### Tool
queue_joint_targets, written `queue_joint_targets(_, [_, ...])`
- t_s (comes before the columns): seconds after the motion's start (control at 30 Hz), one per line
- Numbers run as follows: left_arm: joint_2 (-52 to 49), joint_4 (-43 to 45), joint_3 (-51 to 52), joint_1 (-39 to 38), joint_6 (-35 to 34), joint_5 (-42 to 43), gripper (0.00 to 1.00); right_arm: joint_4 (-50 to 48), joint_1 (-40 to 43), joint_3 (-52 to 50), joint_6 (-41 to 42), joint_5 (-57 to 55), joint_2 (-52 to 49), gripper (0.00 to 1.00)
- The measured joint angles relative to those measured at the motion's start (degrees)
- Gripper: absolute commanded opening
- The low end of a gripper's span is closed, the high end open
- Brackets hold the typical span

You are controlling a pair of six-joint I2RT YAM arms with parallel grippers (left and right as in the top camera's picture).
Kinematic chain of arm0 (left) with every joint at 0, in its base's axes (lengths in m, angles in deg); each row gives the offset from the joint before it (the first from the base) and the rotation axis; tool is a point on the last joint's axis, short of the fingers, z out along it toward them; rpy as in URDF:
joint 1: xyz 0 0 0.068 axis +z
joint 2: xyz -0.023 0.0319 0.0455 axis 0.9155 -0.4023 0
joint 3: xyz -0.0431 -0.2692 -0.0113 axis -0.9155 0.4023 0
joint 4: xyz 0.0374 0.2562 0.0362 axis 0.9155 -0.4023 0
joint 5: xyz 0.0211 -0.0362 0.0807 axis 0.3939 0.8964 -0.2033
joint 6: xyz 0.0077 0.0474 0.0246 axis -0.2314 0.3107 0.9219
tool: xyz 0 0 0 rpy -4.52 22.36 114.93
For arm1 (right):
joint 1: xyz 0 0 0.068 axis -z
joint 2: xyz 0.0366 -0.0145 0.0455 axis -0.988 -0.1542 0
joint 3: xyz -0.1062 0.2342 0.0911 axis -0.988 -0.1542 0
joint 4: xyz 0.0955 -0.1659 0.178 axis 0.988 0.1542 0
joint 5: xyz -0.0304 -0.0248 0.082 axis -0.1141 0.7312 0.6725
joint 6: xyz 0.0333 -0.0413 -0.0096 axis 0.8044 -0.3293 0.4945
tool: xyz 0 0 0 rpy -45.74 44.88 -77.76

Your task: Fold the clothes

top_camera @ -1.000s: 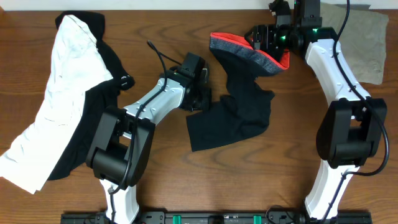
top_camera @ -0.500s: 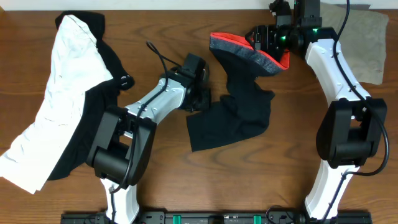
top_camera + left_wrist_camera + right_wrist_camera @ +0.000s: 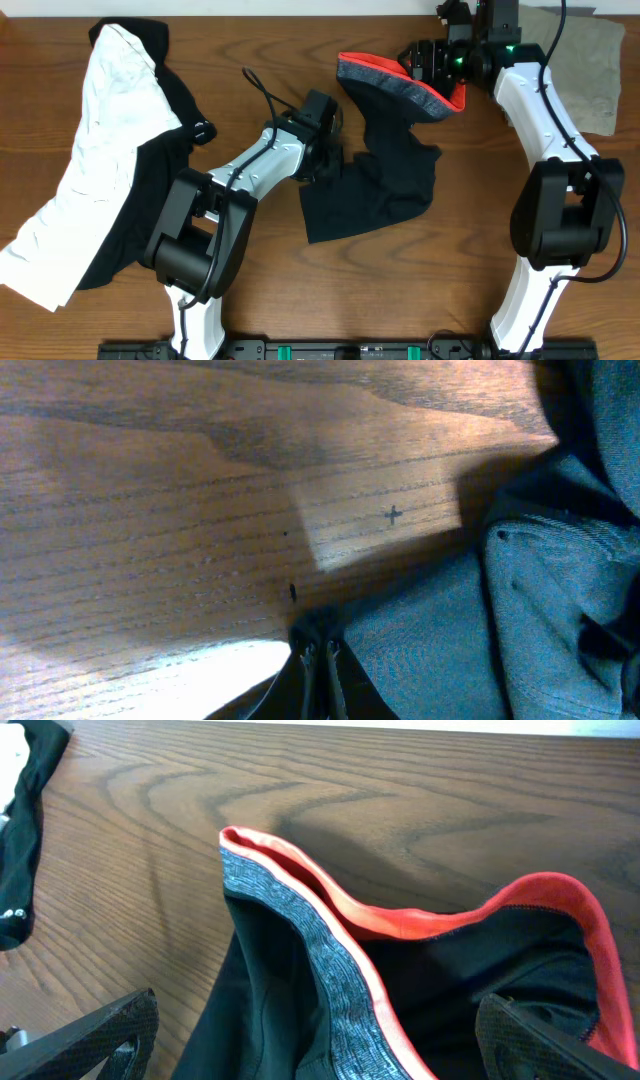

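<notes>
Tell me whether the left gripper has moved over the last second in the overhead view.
Yes, slightly: the left gripper has shifted right, away from the unmoved white garment and closer to the black leggings.

Bare table (image 3: 280,40) opens between the white piece (image 3: 110,140) and the leggings (image 3: 390,175) — the left arm (image 3: 250,165) crosses it.

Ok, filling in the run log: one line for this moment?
left gripper: shut on edge of long black leggings | right gripper: open, straddling their grey and red-orange waistband | leggings rumpled on wooden table, not folded
</notes>
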Motion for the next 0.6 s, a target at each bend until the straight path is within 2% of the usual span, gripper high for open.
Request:
queue_joint_targets(0.17, [0.0, -1.7, -0.5, 0.3, 0.0, 0.0, 0.06, 0.9, 0.7, 0.0, 0.0, -0.1, 0.0, 0.99])
queue_joint_targets(0.27, [0.0, -6.4, -3.9, 1.5, 0.4, -1.0, 0.06, 1.2, 1.2, 0.0, 0.0, -0.1, 0.0, 0.99])
queue_joint_targets(0.43, [1.1, -12.1, -13.1, 5.7, 2.4, -7.8, 0.06, 1.5, 1.5, 0.0, 0.0, -0.2, 0.0, 0.99])
queue_joint_targets(0.6, [5.4, -13.0, -20.0, 12.3, 4.1, -13.1, 0.06, 1.6, 1.5, 0.0, -0.1, -0.2, 0.0, 0.99])
